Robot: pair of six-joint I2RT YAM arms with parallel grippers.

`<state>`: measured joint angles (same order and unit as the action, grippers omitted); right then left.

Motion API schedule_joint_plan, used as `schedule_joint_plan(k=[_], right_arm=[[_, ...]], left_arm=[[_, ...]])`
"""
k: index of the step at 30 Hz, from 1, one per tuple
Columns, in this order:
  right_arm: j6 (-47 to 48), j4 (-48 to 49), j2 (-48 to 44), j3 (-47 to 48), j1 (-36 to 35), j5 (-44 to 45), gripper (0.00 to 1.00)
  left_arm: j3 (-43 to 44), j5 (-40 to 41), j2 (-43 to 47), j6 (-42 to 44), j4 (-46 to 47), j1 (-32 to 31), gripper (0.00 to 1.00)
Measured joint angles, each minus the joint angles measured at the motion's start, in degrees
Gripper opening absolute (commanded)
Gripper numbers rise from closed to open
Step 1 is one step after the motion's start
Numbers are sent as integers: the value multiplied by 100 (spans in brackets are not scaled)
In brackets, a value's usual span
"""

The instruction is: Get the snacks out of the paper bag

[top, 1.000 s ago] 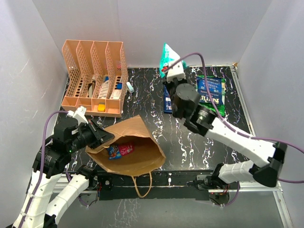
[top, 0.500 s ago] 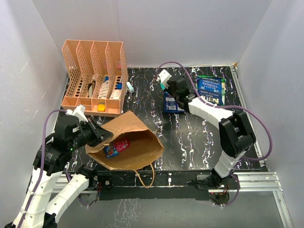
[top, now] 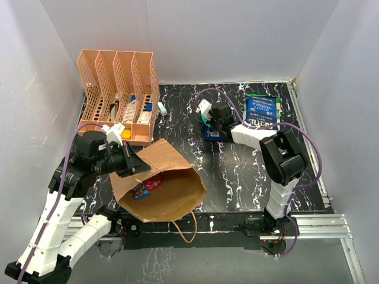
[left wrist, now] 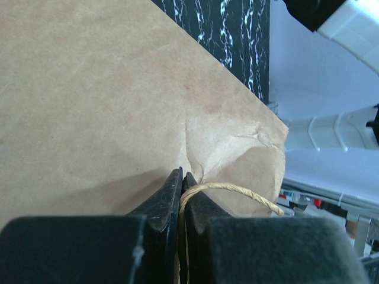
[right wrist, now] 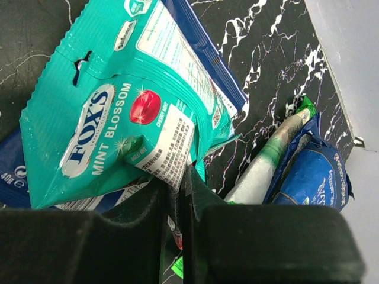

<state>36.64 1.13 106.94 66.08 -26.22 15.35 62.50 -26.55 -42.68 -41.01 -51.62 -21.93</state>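
L gripper (left wrist: 181, 176) pinches paper bag (left wrist: 89, 94); R gripper (right wrist: 181, 177) clamps teal packet (right wrist: 112, 100)

Orange organizer (top: 117, 97) back-left on marbled table (top: 237, 171); contents unclear.

On the teal packet (right wrist: 118, 106), the right wrist view is showing "FOX'S" in blue letters on a white oval, with "MINT BLOSSOM" beside it. The dark blue packet (right wrist: 15, 168) lying under it is carrying "40g". The large bag (top: 262, 112) near the far right corner of the table (top: 237, 171) is bearing white lettering too small to read.
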Motion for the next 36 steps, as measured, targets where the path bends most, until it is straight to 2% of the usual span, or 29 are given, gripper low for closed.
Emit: schedule_joint_plan(k=[3,13,15,19,21,23,29,36], right_arm=[[-116,164,28,-87,-2,98,9],[-741,144,17,-407,-2,-129,40],[-929,-15,-50,-404,-2,-247,50],[-1281,-601,-417,-361,-2,-448,58],[-1423,-815,-772,-352,-2,-518,66],[-1561,-997,-1220,-352,-2,-640,70],[-2240,-1340,-2990,-605,-2,-1272,70],[-3856,-1587,-4944,-2031,-199,-2710,72]], left_arm=[[-68,-136,120,79,-109,0,0],[-256,-129,697,81,-407,0,0],[-275,-101,776,52,-422,0,0],[-350,-22,935,-11,-420,0,0],[-380,33,1008,-15,-413,0,0],[-446,83,1106,-44,-411,0,0],[-671,177,1532,-240,-365,0,0],[-1019,140,1755,-470,-127,0,0]])
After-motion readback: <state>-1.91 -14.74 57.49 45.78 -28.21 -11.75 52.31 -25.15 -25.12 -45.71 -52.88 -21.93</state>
